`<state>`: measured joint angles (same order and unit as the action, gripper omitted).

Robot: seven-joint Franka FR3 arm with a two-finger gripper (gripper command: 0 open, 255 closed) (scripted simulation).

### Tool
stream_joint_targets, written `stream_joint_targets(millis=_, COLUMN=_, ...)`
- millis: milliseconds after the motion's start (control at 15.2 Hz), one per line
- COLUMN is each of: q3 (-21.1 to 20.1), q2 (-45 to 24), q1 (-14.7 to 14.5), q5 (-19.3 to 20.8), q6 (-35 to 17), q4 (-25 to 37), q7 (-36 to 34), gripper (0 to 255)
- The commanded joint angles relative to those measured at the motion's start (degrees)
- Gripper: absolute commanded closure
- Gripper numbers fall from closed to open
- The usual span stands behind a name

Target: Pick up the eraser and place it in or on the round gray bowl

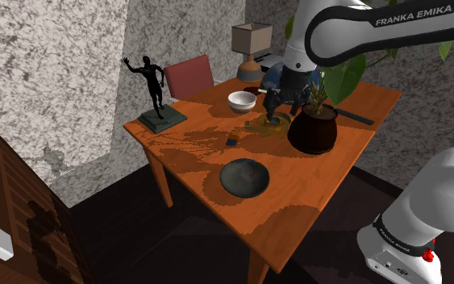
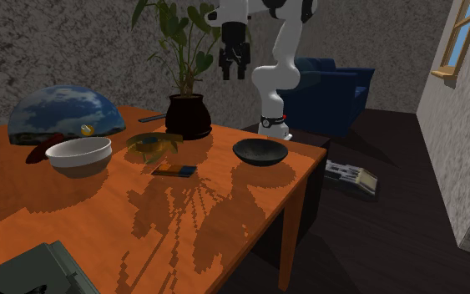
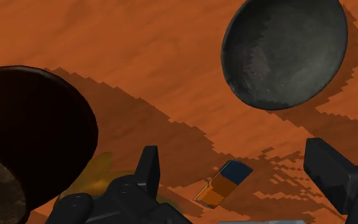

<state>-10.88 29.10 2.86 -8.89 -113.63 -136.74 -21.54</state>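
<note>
Eraser (image 3: 223,183) lies flat on the table (image 3: 139,57) below the gripper (image 3: 233,156), framed between its wide-spread fingers, untouched, nothing held.

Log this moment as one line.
gripper open, empty, above table | eraser flat on table below gripper, untouched | gray bowl empty | stage: pre-grasp

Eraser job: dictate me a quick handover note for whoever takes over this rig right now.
Gripper: open, empty, raised above the table.
Eraser: lying flat on the table, in line with the open gripper in the wrist view, not touched.
Round gray bowl: empty, on the table, apart from the eraser.
Done: nothing; eraser not yet grasped.
Left: descend, close on the eraser, lift, carry it over the bowl, release.
</note>
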Motion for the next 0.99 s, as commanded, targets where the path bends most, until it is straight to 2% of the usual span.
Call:
stream_joint_targets(millis=0, q3=-1.56, q2=-4.55, q1=0.95, q5=0.17, q6=-2.94, q4=1.63, q7=-3.97, gripper=0)
stream_joint_targets(millis=528, q3=-5.30, q2=-22.83, q1=4.32, q5=4.36, q6=-12.21, q4=9.83, q7=-19.39, gripper=0)
stream_joint_targets(millis=924, q3=-4.91, q2=-36.61, q1=4.86, q5=9.35, q6=-16.15, q4=18.54, q7=-30.95, gripper=0)
